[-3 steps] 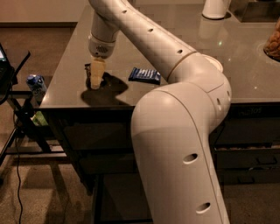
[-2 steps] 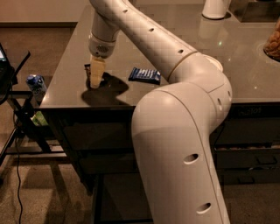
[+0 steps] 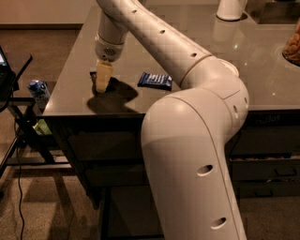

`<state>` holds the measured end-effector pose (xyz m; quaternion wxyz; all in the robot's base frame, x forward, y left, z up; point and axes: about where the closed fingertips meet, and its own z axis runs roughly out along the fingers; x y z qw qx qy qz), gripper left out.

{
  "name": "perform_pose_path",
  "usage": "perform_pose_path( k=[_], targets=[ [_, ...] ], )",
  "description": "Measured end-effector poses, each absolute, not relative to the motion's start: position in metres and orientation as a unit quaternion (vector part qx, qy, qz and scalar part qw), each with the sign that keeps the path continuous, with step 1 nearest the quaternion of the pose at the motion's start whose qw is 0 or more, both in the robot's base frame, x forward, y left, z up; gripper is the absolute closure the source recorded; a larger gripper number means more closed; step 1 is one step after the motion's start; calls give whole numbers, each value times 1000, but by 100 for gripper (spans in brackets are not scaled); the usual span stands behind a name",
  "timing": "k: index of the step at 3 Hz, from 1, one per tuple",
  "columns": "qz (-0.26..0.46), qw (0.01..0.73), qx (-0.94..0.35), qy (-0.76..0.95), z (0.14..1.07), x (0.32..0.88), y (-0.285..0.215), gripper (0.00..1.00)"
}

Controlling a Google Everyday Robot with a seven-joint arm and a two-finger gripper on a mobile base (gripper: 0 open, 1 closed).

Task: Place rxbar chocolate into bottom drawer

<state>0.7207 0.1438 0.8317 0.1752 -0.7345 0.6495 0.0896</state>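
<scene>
- The white robot arm (image 3: 187, 154) fills the middle of the view. Its thick lower segment rises in front of the table's front edge, bends at an elbow over that edge, and reaches back toward the front left corner.
- The grey table (image 3: 243, 70) has a glossy top that runs from the front edge to the far edge at the top of the view.
- A dark cabinet (image 3: 262, 159) sits under the front edge, with drawer fronts showing at the right.
- The bottom drawer (image 3: 125, 211) shows low under the front edge as a dark tray that seems to stand pulled out; the arm hides most of it.
- A black stand (image 3: 18, 117) is off the table's left edge.
- The arm's shadow (image 3: 112, 96) lies dark on the top by the front left corner.
- A white vessel (image 3: 229, 8) stands near the far edge.
- The gripper (image 3: 101, 86) points down at a slant near the front left corner, its pale tip at the table top. It is partly open; whether it has hold of anything cannot be told.
- A blue-wrapped bar (image 3: 155, 80) lies flat near the front edge, apart from the gripper on its right.
- A blue can (image 3: 38, 90) sits off the left edge, by the stand.
- The rxbar chocolate (image 3: 93, 73) shows only as a small dark sliver on the table top, just beside the gripper on its left, near the front left corner.
</scene>
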Motion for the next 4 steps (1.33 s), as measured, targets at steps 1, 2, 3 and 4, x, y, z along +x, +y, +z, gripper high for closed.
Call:
perform_pose_path(
  k=[1,2,3,4],
  targets=[
    [90,175,-734,650,832,721,144,100],
    [90,175,-734,650,838,721,144,100],
    [75,189,-730,652,853,716,143,100],
    [54,210,-718,662,875,672,131,100]
  ],
)
